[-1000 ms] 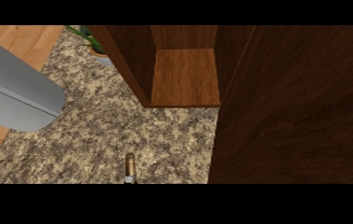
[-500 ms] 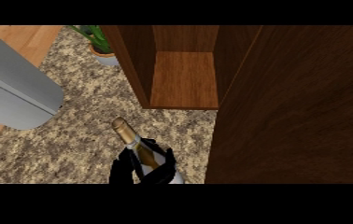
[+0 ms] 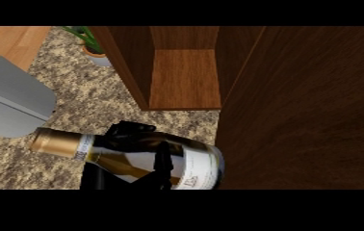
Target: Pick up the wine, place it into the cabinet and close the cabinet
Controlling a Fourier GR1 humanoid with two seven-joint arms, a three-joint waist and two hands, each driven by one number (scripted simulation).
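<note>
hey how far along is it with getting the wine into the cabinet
Done: the wine bottle is picked up, with a black hand curled round it and its gold neck pointing left. In hand: carrying it toward the open cabinet, whose shelf holds nothing in view. Left: set the bottle inside, then swing the cabinet door shut. I cannot tell which hand is holding it.

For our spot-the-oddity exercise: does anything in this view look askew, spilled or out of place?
Only the wine bottle: it lies nearly sideways in the hand, foil neck pointing left, not toward the open cabinet. Nothing looks spilled or damaged.
</note>
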